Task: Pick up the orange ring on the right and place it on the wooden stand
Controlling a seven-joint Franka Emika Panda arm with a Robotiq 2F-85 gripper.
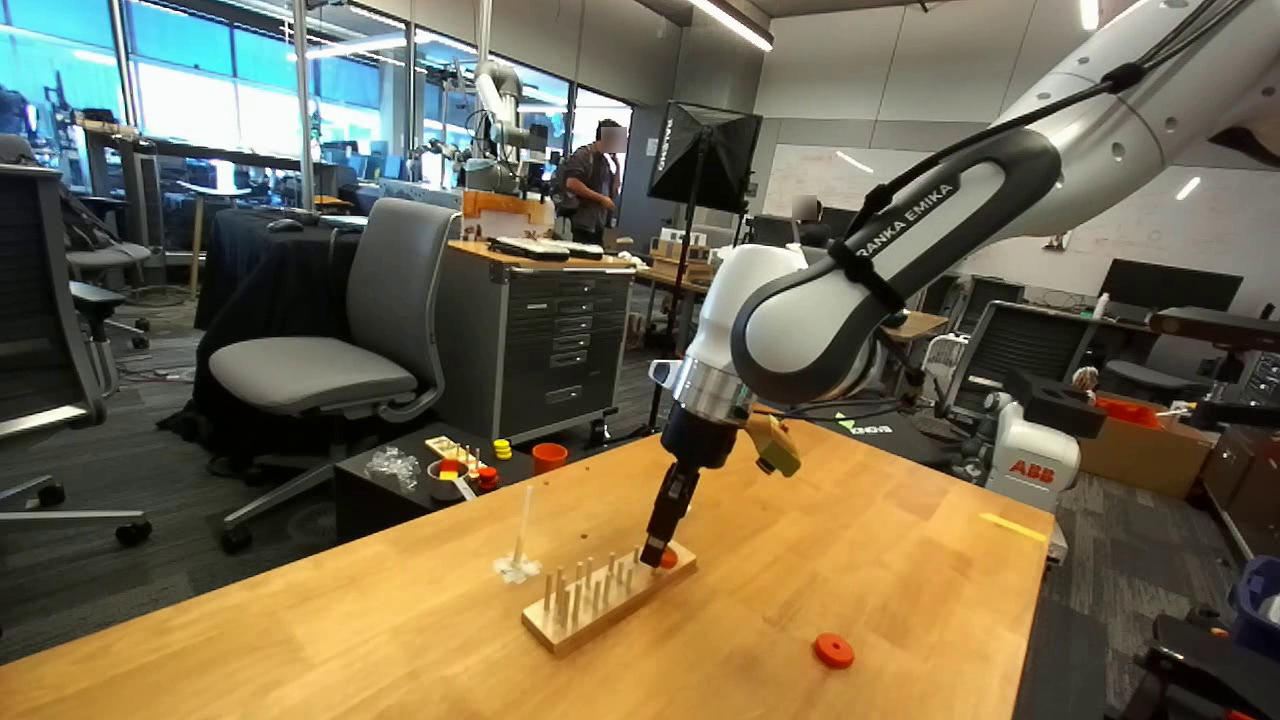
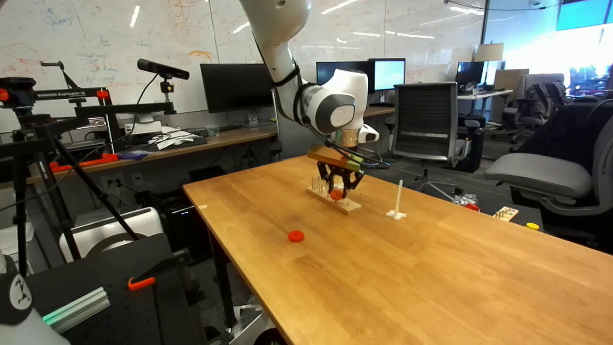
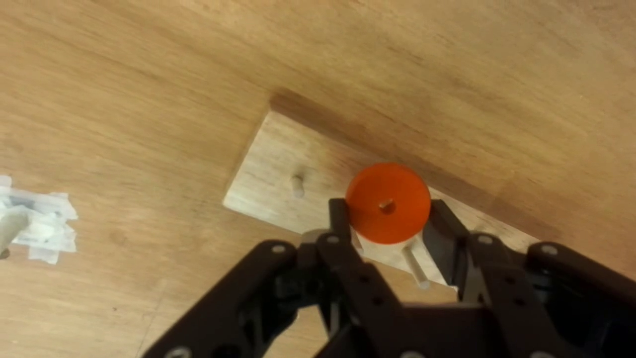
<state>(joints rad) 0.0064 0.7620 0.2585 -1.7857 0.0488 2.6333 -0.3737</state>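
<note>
Clamping the orange ring [image 3: 387, 181] by its rim, the hand [image 3: 390, 214] was positioned over the wooden stand [image 3: 263, 169]. In the wrist view, one peg [image 3: 297, 187] stood left of the ring, toward the stand's end; alignment with any peg could not be confirmed.

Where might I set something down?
Free: foreground of the table in an exterior view, bordering loose ring and upright rod; also between that ring and yellow tape. Crowded: the wooden stand, where the gripper holds the orange ring.
</note>
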